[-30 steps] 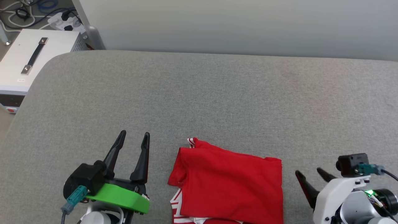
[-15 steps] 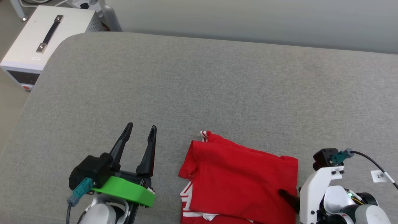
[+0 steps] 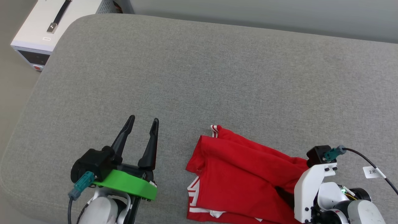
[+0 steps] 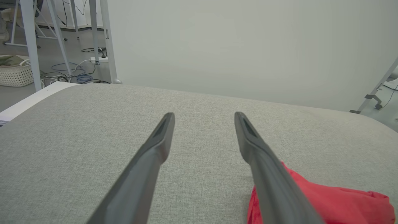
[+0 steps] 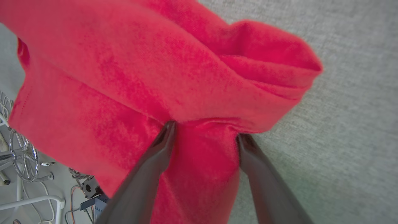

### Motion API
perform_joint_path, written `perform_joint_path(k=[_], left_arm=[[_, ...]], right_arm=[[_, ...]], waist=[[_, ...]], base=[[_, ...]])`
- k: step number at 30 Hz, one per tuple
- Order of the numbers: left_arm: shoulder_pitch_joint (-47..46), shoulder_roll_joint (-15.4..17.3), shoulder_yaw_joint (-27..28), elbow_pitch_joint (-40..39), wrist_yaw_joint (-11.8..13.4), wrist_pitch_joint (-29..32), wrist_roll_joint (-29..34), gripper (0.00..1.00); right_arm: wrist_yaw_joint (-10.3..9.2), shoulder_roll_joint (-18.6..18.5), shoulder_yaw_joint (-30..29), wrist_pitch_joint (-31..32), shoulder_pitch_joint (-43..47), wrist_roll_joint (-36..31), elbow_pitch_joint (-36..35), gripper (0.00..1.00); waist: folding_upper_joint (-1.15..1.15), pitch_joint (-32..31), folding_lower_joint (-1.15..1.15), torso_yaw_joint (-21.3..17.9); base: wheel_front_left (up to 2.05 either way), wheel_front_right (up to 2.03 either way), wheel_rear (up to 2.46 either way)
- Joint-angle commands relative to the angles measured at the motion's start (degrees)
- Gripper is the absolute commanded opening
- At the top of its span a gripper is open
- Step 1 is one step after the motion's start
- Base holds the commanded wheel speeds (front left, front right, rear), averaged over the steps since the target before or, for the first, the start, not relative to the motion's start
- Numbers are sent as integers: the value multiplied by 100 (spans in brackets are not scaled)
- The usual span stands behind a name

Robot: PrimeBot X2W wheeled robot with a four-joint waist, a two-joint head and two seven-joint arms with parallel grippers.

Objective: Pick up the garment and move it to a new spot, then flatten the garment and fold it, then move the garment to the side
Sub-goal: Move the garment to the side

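Note:
The garment (image 3: 236, 174) is a folded red shirt lying on the grey padded surface (image 3: 199, 77), with white striped trim showing at its near left corner. In the right wrist view my right gripper (image 5: 206, 130) presses into the garment (image 5: 130, 77) with its jaws wide apart. Red cloth lies between the fingers and bunches into a ridge ahead of them. From the head, that arm's white wrist (image 3: 314, 186) covers the garment's right edge. My left gripper (image 3: 144, 119) hovers open to the left of the garment, apart from it. In the left wrist view, that gripper (image 4: 204, 114) holds nothing, and the garment (image 4: 326, 199) shows at the lower right.
A white box with a black handle (image 3: 53, 25) stands on the floor past the surface's far left corner. A pale wall runs behind. A white basket (image 4: 12, 70), table legs and cables are on the floor to the left.
The head camera has shifted. My right gripper went from beside the garment onto its right edge and pushed the cloth into a ridge. The left gripper has stayed as it was.

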Motion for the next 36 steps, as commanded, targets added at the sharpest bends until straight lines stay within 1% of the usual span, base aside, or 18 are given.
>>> perform_joint_path(k=[1,4,7,11,13,16,19,23,27,32,35,36], left_arm=[[-100,-34,19,14,-18,-33,-29,100],[-95,-35,41,38,-18,-33,-24,100],[-88,-29,54,47,-18,-33,-24,100],[-46,-21,67,47,-18,-33,-43,100],[-21,-9,60,42,-18,-33,-58,100],[14,9,12,29,-18,-33,-72,100],[25,16,-40,35,-18,-33,-64,100],[8,10,-165,23,-18,-33,-52,100],[-60,5,-454,41,-18,-33,-26,100],[-220,-3,-755,16,-18,-33,13,100],[-404,7,-902,-9,-18,-33,4,100],[-475,45,-948,-5,-18,-33,26,100]], right_arm=[[-2,49,117,-22,22,2,253,0],[-2,20,176,-251,-55,-2,321,0],[-2,-86,260,-526,-164,7,291,0],[-2,-498,545,-989,-325,-161,112,0],[-2,-789,744,-1186,-407,-232,-30,0],[-2,-1373,1059,-1361,-535,-340,-303,0],[-2,-2140,1333,-1482,-691,-616,-605,0],[-2,-2827,1412,-1536,-809,-568,-918,0],[-2,-3485,1319,-1613,-820,-634,-1054,0],[-2,-4084,1209,-1847,-798,-568,-963,0],[-2,-4485,1124,-2118,-903,-783,-767,0],[-2,-4554,1113,-2195,-940,-824,-703,0]], waist=[[0,8,0,5],[0,-24,0,-35],[0,-83,0,-104],[0,-199,0,-273],[0,-251,0,-402],[0,-311,0,-639],[0,-316,0,-901],[0,-249,0,-1272],[0,-169,0,-1578],[0,79,0,-1954],[0,353,0,-2141],[0,450,0,-2202]], base=[[0,0,0],[0,0,0],[0,0,0],[0,0,0],[0,0,0],[0,0,0],[0,0,0],[0,0,0],[0,0,0],[0,0,0],[0,0,0],[0,0,0]])
